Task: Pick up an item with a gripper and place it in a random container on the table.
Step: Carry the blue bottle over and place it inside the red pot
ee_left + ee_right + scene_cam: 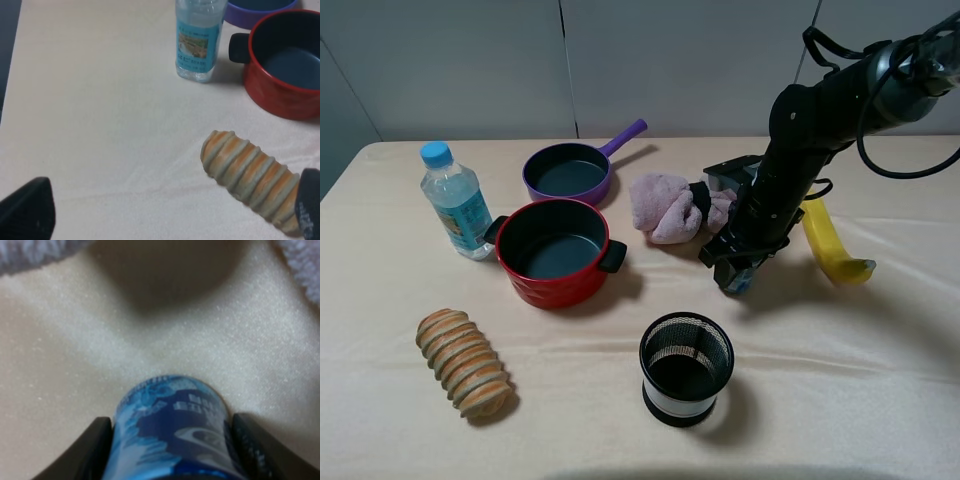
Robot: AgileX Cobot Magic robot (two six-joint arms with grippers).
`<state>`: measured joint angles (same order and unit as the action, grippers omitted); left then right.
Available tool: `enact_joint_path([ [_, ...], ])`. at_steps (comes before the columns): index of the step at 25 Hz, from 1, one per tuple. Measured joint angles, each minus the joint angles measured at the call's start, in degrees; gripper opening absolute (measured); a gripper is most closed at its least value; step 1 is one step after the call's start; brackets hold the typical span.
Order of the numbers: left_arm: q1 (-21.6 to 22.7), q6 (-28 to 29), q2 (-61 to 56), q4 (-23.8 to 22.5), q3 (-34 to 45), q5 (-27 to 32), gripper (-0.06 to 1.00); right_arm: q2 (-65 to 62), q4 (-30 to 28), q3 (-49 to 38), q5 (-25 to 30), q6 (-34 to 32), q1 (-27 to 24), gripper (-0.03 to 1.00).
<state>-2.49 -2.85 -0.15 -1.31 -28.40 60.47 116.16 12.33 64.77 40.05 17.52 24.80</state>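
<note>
The right claw (735, 272) pinches the jar (172, 432) between its 2 fingers (90, 452), down at the table (840, 380), just beside the pink towel (665, 205) and well apart from the red pot (555, 290). The left claw (175, 202) is spread wide near the bread (250, 170).

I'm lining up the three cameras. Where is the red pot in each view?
Exterior high: red pot left of centre.
Left wrist: red pot cut off at the frame edge, beyond the striped bread roll.
Right wrist: not in it.
Shared landmark: the water bottle beside the pot, in both of those views.
</note>
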Motion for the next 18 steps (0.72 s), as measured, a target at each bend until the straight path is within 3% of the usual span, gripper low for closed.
enact_joint_path([
  [12, 0.0, 0.0, 0.0, 0.0, 0.0, 0.0, 0.97, -6.18, -0.43, 0.0, 5.49, -2.11, 0.0, 0.37],
  [18, 0.0, 0.0, 0.0, 0.0, 0.0, 0.0, 0.97, -8.41, -0.48, 1.71, 11.02, -3.55, 0.0, 0.37],
])
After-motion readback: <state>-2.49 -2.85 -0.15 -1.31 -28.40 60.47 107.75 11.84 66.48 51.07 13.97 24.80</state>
